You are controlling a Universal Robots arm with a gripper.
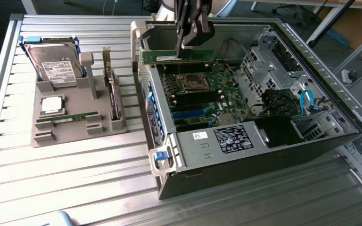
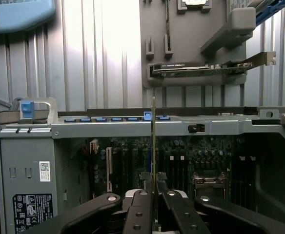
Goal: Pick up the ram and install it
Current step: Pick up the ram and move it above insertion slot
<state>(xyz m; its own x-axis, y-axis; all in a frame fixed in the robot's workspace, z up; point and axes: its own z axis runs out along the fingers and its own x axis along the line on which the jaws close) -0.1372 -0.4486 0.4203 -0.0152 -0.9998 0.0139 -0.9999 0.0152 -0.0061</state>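
Ram [image 1: 176, 57]: one stick, green, hanging edge-down over the far end of the motherboard [image 1: 212, 94], just above the processor socket [image 1: 190, 84] and appearing clear of it.

Gripper [image 2: 155, 197]: one, clenching the stick's upper edge between its fingers.

Step in hand (a judgement): pick-up is done, installing is under way; seating is calling for the lower edge lining up with a free memory slot inside the computer case [image 1: 307, 52].

Fixture [image 1: 74, 134], on the exterior view's left, well apart: carrying one second stick [image 1: 68, 117], one hard drive [image 1: 55, 66], one processor chip [image 1: 52, 104], one expansion card [image 1: 111, 94].
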